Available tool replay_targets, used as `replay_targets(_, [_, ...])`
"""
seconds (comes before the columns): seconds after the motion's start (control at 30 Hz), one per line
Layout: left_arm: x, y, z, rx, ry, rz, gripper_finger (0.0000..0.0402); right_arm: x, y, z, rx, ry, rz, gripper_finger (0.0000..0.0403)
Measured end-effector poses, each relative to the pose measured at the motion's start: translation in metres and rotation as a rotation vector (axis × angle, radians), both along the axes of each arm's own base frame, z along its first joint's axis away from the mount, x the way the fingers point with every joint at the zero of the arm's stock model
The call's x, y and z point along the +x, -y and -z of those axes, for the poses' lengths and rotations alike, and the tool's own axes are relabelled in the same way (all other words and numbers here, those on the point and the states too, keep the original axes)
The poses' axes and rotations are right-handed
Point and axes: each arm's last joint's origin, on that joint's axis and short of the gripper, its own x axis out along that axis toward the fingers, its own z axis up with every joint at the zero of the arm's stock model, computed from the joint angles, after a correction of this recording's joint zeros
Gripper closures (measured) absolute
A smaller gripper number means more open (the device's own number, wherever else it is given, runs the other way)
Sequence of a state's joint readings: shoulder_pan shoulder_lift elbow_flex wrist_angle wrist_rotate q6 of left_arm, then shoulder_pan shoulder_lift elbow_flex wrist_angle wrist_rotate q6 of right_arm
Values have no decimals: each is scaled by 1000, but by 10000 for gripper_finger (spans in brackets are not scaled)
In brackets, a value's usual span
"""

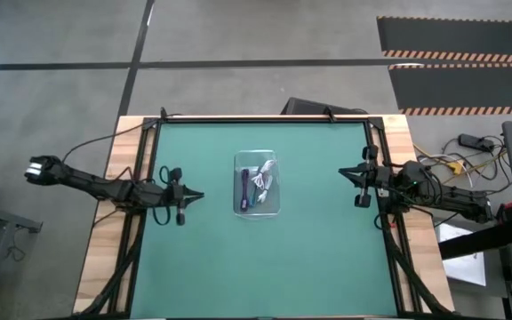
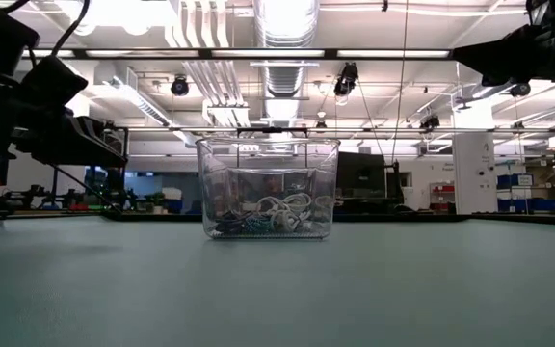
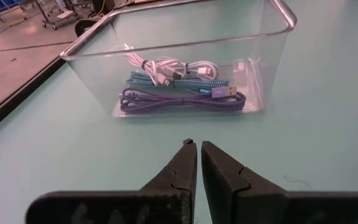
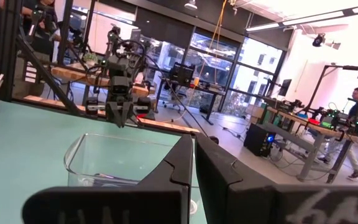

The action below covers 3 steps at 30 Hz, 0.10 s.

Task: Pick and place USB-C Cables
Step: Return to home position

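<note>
The clear plastic tray stands mid-table on the green mat, and the cable bundles lie on its floor. The left wrist view shows white-silver cables at the back, a teal-blue bundle in the middle and a dark purple-black bundle in front. In the low view the bundles show through the tray wall. My left gripper hovers left of the tray, shut, its fingers pointing at it. My right gripper hovers to the tray's right, shut, its fingers held above table level.
Bare green mat lies all around the tray. Wooden table borders and black frame rails run along both sides. A person stands far off in the room beyond the table.
</note>
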<state>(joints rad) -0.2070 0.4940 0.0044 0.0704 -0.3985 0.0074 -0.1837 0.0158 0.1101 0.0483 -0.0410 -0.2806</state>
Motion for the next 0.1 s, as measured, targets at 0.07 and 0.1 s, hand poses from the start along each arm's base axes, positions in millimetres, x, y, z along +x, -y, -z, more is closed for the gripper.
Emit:
replay_targets(0.07, [0,0,1,1,-7,0,393,0,0,0,0,0,0,394])
replay_targets(0.1, [0,0,1,2,-9,0,393,0,0,0,0,0,0,394])
